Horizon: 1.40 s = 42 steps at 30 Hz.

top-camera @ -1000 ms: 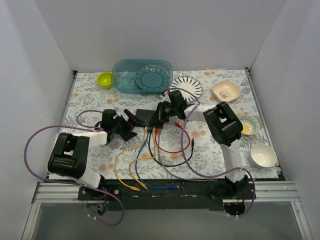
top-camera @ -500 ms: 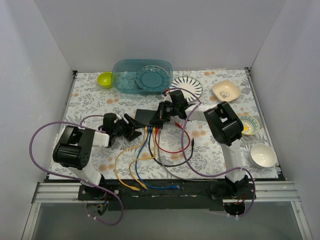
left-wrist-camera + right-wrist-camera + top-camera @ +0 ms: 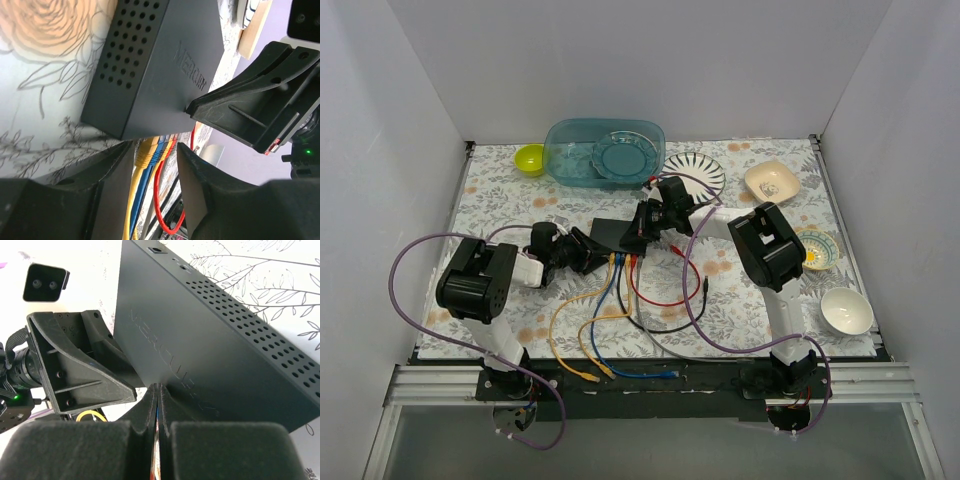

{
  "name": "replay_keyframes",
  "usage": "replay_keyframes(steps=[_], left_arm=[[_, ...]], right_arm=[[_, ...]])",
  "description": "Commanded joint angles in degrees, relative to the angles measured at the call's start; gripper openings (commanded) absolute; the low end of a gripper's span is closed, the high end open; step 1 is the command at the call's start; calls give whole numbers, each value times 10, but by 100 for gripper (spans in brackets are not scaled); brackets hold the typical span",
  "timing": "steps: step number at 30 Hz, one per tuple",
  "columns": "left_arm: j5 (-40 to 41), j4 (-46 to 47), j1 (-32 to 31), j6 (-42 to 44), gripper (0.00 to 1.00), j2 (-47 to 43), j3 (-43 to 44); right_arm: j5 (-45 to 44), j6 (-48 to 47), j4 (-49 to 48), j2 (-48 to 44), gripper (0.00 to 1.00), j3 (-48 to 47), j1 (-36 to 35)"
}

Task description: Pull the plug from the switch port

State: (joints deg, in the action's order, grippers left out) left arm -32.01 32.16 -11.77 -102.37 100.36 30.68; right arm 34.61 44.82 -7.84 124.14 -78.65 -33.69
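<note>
My left claw (image 3: 156,154) is spread, its gap open toward the yellow moulded plastic plug (image 3: 143,149). That plug is the end one in a row with blue, orange and red plugs. All sit in one long edge of the flat matte-black perforated switch box (image 3: 150,60), which lies just ahead of this claw on the floral-cloth table (image 3: 30,95). The plugs' long axes run from the switch back toward me, so I judge the pull goes that way. My right claw (image 3: 157,389) is pressed together, its tips on the switch's top face.
</note>
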Motion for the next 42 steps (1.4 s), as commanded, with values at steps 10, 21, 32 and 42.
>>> replay_keyframes(steps=[10, 21, 32, 42], left_arm=[[4, 0, 4, 4, 33, 56, 23], [-33, 31, 12, 20, 28, 70, 14], [-72, 16, 16, 60, 34, 82, 24], [-67, -18, 17, 88, 24, 91, 35]], right_arm=[[-30, -34, 68, 33, 1, -32, 5], [-31, -39, 71, 36, 1, -33, 4], [-33, -44, 77, 39, 1, -34, 5], [-34, -44, 77, 44, 1, -35, 4]])
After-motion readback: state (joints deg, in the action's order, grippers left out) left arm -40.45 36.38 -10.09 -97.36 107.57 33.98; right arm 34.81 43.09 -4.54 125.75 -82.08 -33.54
